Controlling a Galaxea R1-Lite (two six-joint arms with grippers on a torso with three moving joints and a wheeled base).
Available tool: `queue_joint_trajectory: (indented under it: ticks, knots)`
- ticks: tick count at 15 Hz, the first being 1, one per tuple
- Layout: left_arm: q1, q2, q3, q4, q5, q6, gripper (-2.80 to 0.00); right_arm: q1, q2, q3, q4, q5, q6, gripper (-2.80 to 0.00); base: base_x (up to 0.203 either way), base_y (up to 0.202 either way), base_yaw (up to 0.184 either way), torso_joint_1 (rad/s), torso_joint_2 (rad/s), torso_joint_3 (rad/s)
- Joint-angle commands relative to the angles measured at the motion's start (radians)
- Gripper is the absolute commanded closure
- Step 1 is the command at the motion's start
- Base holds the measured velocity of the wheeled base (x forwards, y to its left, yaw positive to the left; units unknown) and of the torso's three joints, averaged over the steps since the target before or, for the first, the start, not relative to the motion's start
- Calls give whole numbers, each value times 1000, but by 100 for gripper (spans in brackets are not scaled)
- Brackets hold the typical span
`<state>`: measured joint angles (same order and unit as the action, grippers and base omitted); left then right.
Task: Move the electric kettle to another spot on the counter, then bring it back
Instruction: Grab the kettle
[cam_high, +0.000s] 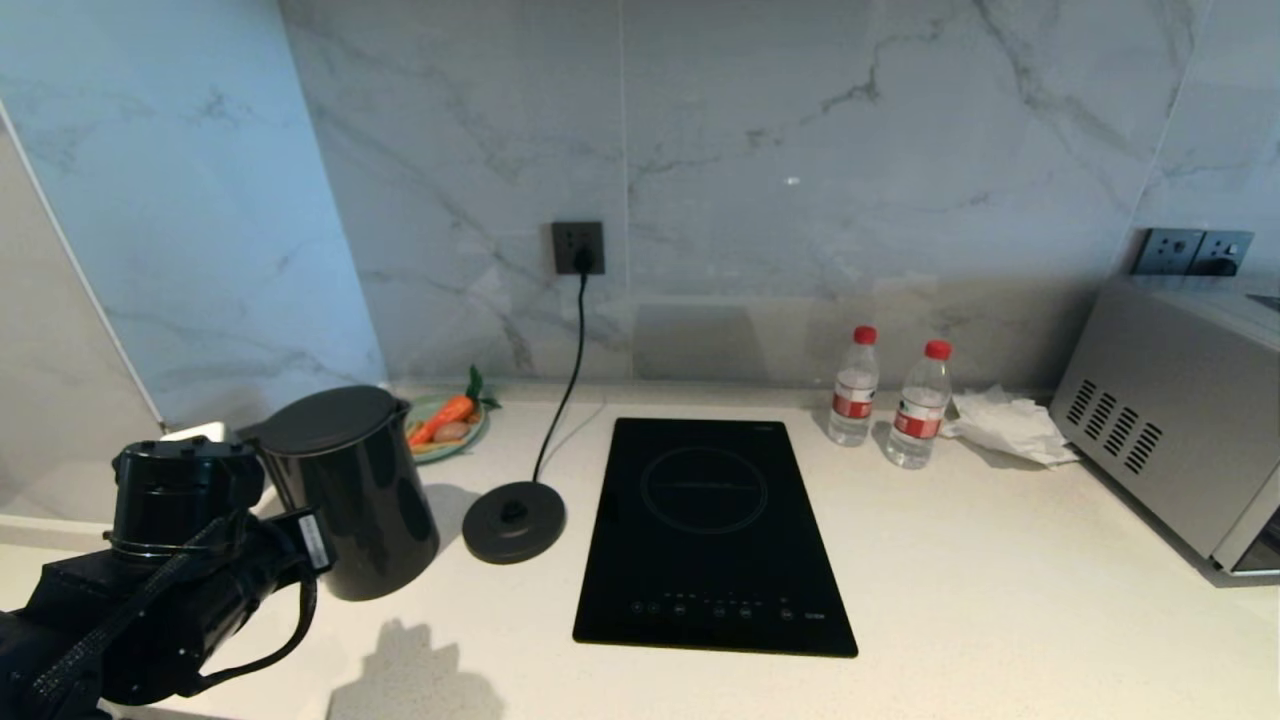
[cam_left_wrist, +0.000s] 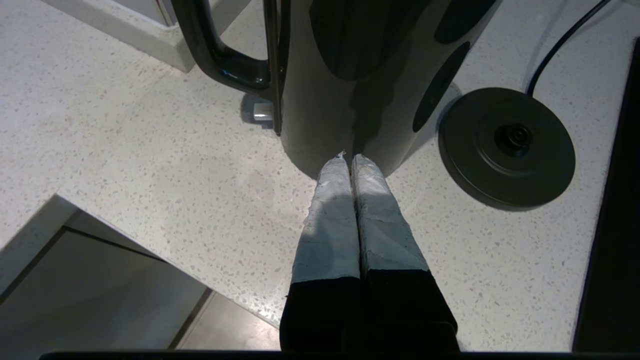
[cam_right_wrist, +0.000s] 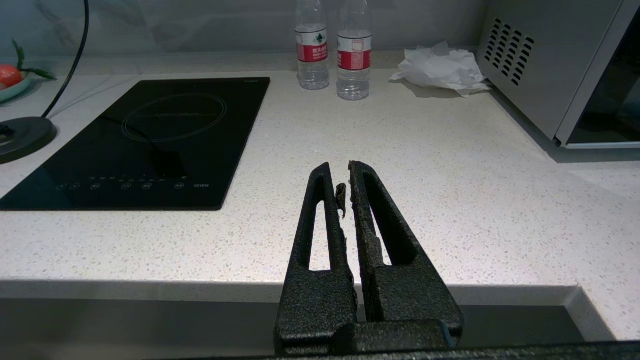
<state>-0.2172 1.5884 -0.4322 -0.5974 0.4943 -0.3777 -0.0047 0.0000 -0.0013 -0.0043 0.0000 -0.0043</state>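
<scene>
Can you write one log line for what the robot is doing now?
left gripper: shut, at electric kettle | kettle: on counter, off base disc | right gripper: shut, parked

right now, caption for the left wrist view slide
Shut left gripper points at the electric kettle standing on the counter beside its base.

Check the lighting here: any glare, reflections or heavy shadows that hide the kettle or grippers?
Head view: small glare spot on the marble wall; the left arm's shadow falls on the counter. Left wrist view: the glossy electric kettle mirrors dark patches; the left gripper is readable. Right wrist view: evenly lit, the right gripper is clear.
</scene>
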Motion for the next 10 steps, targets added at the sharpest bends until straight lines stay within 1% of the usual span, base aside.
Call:
queue_joint_trajectory:
  ticks: [1, 5, 7, 8, 9, 10]
  knots:
    - [26, 29, -19, -4, -2, 6, 0, 0, 0, 0, 0, 0, 0, 0, 0, 0, 0, 0, 0, 0]
    - [52, 69, -52, -5, -19, 42, 0, 0, 0, 0, 0, 0, 0, 0, 0, 0, 0, 0, 0, 0]
    - [61, 69, -52, -5, -72, 44, 0, 0, 0, 0, 0, 0, 0, 0, 0, 0, 0, 0, 0, 0]
    - [78, 73, -53, -5, -101, 47, 0, 0, 0, 0, 0, 0, 0, 0, 0, 0, 0, 0, 0, 0]
    - [89, 88, -56, -10, -116, 63, 0, 0, 0, 0, 0, 0, 0, 0, 0, 0, 0, 0, 0, 0]
    - [99, 110, -55, -48, -122, 79, 0, 0, 0, 0, 0, 0, 0, 0, 0, 0, 0, 0, 0, 0]
